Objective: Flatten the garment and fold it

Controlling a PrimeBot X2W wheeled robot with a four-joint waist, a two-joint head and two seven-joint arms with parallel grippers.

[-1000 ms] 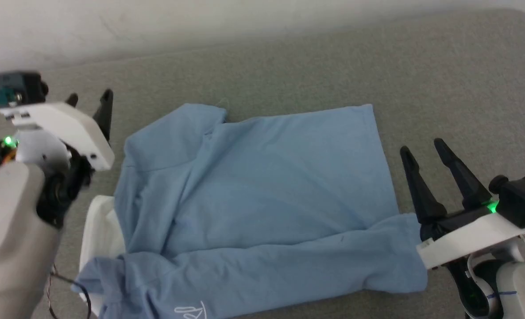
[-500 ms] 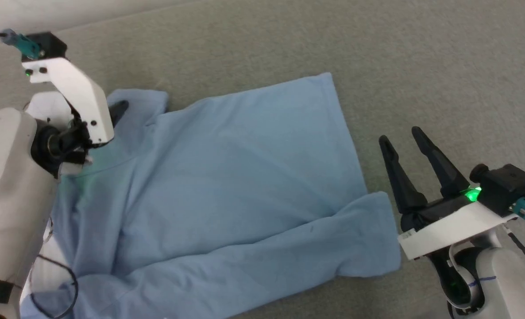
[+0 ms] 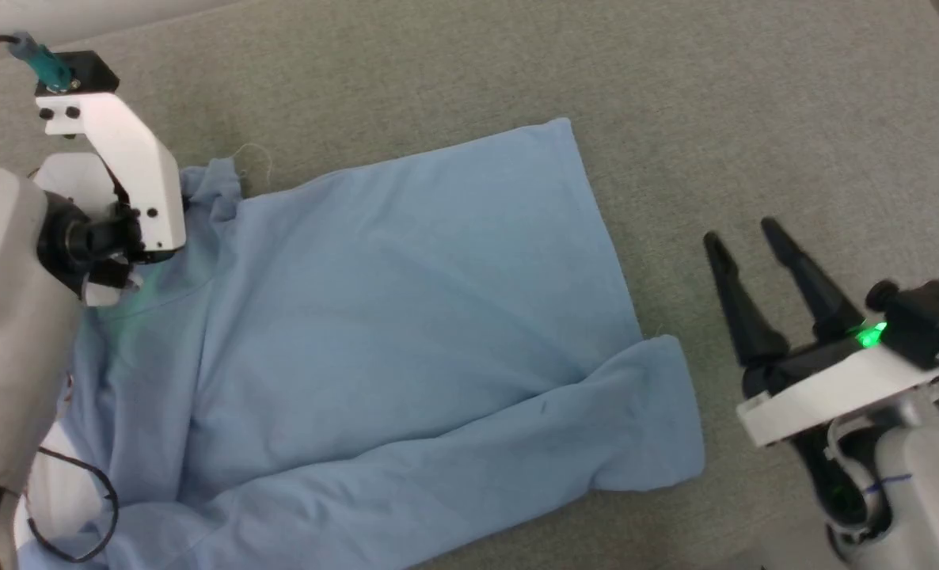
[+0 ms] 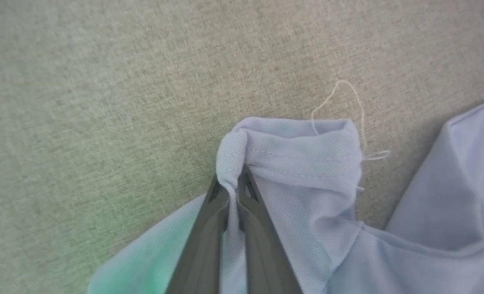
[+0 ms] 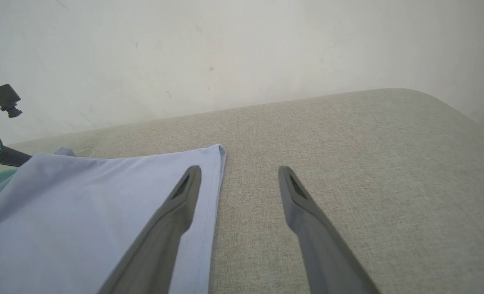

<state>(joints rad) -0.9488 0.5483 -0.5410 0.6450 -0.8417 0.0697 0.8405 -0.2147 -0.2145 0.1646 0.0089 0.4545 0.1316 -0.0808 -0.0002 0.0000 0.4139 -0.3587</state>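
Head view: garment (image 3: 406,317) light blue, spread, creased, near edge folded.

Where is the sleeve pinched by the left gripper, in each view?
Head view: sleeve upper left, bunched.
Left wrist view: sleeve centre, pinched in the left gripper.
Right wrist view: sleeve small, far left.
Shared landmark: the loose white thread beside it.

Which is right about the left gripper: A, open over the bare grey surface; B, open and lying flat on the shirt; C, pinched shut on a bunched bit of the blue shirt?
C: the left gripper has its fingers closed on a bunched fold of the garment.
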